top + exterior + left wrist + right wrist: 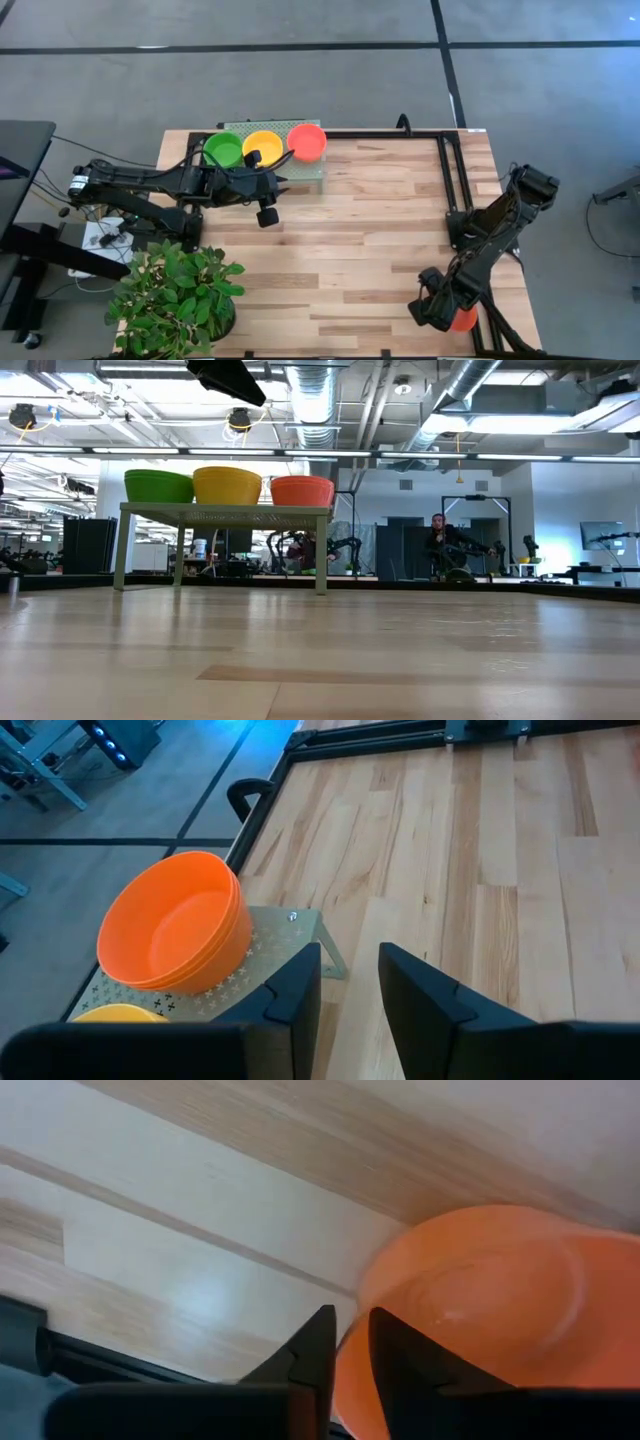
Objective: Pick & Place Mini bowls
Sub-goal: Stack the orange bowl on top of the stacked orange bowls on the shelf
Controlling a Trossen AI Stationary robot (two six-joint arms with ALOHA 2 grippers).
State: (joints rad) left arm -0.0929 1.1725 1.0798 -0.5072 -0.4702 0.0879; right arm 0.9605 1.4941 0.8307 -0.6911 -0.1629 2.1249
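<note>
3 bowl stacks, green, yellow, orange, parked on rack; left gripper beside rack, slightly parted, empty; right gripper far off rack, nipping rim of orange bowl, yet to place.

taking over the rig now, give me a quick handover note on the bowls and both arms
Left pincer: open, empty, by the rack near the orange bowl.
Right pincer: at the table's near right edge, fingers astride the rim of a loose orange bowl; grip not confirmed.
Done: green bowl, yellow bowl and an orange one sit on the rack.
Left: lift the loose bowl and place it.
</note>
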